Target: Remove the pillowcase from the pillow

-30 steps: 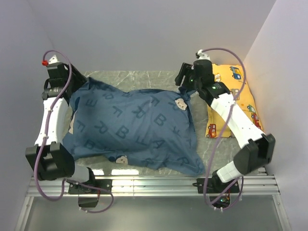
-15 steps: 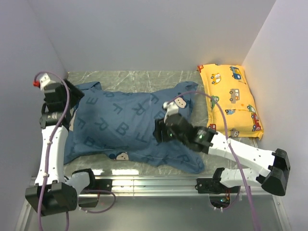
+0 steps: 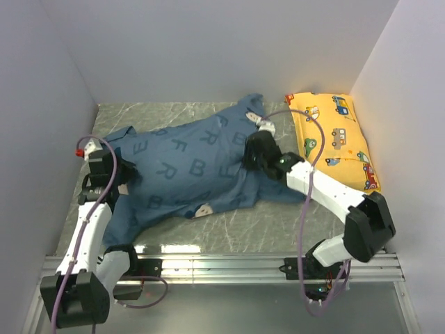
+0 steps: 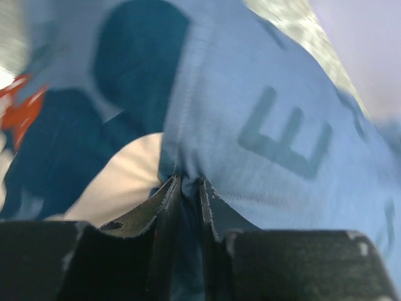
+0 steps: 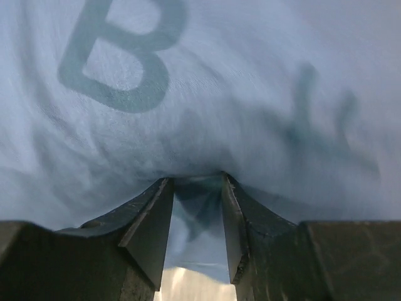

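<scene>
The dusty-blue pillowcase (image 3: 191, 167) with dark letters and mouse faces lies stretched from the near left to the far right of the table. My left gripper (image 3: 119, 174) is at its left end and is shut on a fold of the blue fabric (image 4: 263, 125). The left gripper (image 4: 190, 182) has a patch of a printed beige mouse face just beside its fingers. In the top view the pillow is hidden inside the case. My right gripper (image 3: 252, 149) is on the case's right part. In its wrist view the right gripper (image 5: 197, 179) pinches bunched pillowcase fabric (image 5: 207, 94).
A smaller yellow car-print pillow (image 3: 334, 139) lies against the right wall, close to my right arm. Grey marble tabletop (image 3: 278, 223) shows in front of the case. Walls close in on the left, back and right. A metal rail runs along the near edge.
The right gripper moved from the case's middle toward the far right, and the case shifted and stretched that way. The left gripper moved nearer and to the right, still holding the left end.
</scene>
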{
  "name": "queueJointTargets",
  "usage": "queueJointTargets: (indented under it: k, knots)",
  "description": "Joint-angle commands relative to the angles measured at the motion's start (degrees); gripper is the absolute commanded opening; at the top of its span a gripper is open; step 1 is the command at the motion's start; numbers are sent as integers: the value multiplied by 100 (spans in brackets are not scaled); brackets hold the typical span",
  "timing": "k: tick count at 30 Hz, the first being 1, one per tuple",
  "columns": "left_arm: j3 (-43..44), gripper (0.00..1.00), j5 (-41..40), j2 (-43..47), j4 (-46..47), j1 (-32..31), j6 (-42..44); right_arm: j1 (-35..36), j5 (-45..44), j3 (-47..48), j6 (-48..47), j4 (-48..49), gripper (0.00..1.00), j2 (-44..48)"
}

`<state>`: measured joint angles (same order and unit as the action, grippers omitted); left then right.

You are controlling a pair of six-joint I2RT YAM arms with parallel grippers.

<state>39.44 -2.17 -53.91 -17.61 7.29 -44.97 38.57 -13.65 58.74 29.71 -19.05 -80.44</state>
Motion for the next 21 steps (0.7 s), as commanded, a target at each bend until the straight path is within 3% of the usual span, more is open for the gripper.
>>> queueJointTargets:
  k: [1, 3, 7, 9, 10, 13, 14, 18, 21]
  knots:
    - [-270, 23, 315, 196, 179, -543, -407, -542, -270, 970, -317, -90, 45, -557]
    - [-270, 24, 235, 267, 135, -1026, -434, -552, -95, 1533, -335, -335, 45, -753]
    - [-86, 28, 235, 381, -41, -1107, -285, -298, -75, 1693, -396, -275, 49, -727]
    - [2, 41, 270, 486, -85, -1107, -188, -96, -173, 1693, -414, -327, 53, -587]
    - [98, 56, 305, 539, -120, -1107, -179, 9, -191, 1693, -431, -354, 54, -526]
    - [361, 76, 235, 723, -488, -1107, -126, 738, -592, 1833, -553, -345, 62, -306]
    - [423, 79, -9, 811, -637, -1107, -152, 1271, -734, 1912, -624, -345, 66, -288]
    - [600, 87, -1326, 1145, -1551, -1098, -748, 2353, -1051, 2509, -993, -336, 72, -769]
    - [486, 88, -1688, 1365, -1921, -1098, -1056, 3074, -1534, 3133, -1466, -415, 75, -1418]
